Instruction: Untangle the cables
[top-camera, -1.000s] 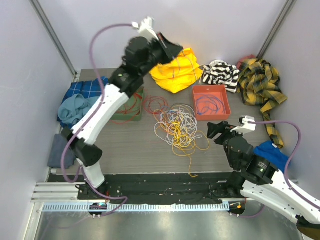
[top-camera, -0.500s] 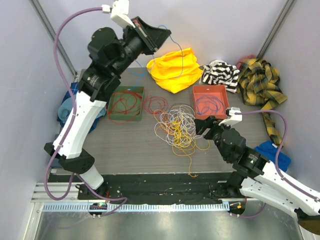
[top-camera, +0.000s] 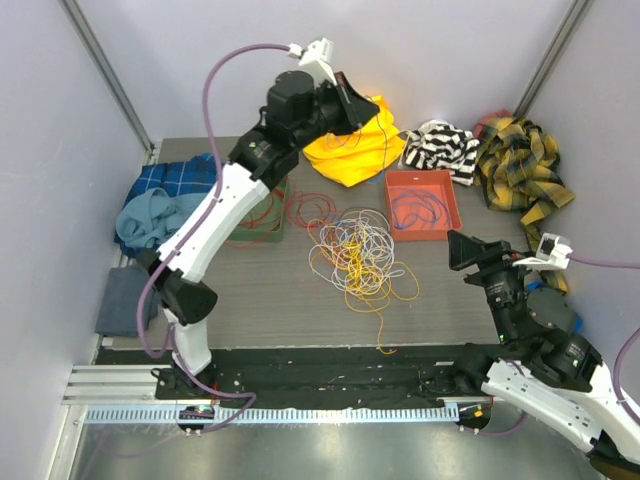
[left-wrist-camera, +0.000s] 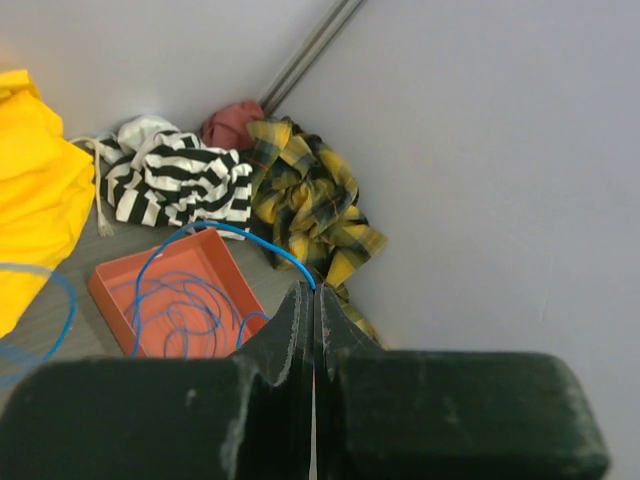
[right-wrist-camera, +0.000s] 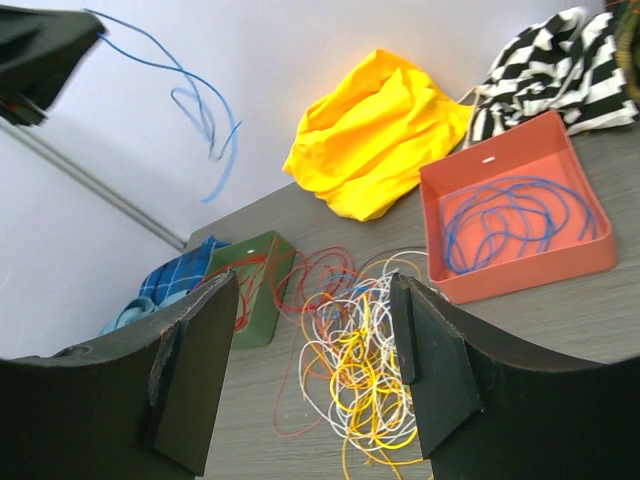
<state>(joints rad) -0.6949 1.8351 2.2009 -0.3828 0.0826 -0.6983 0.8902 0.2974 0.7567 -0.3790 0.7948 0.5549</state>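
A tangle of white, yellow and orange cables (top-camera: 360, 250) lies mid-table, also seen in the right wrist view (right-wrist-camera: 365, 355). Red cables (top-camera: 310, 210) trail from it towards a green tray (right-wrist-camera: 262, 300). An orange tray (top-camera: 456, 205) holds loose blue cables (right-wrist-camera: 510, 215). My left gripper (top-camera: 355, 105) is raised high over the yellow cloth and is shut on a blue cable (left-wrist-camera: 240, 235), which hangs free in the air (right-wrist-camera: 200, 100). My right gripper (top-camera: 462, 250) is open and empty. It is held above the table to the right of the tangle, and its fingers (right-wrist-camera: 190, 370) frame the tangle.
A yellow cloth (top-camera: 355, 145), a black-and-white striped cloth (top-camera: 440, 148) and a yellow plaid cloth (top-camera: 520, 170) lie along the back. Blue cloths (top-camera: 160, 205) and a grey cloth (top-camera: 120, 300) lie at the left. Walls close in the back and sides.
My left gripper has swung from high at the back left to the right and lower, over the yellow cloth, still holding the blue cable. My right arm has pulled back right, away from the tangle.
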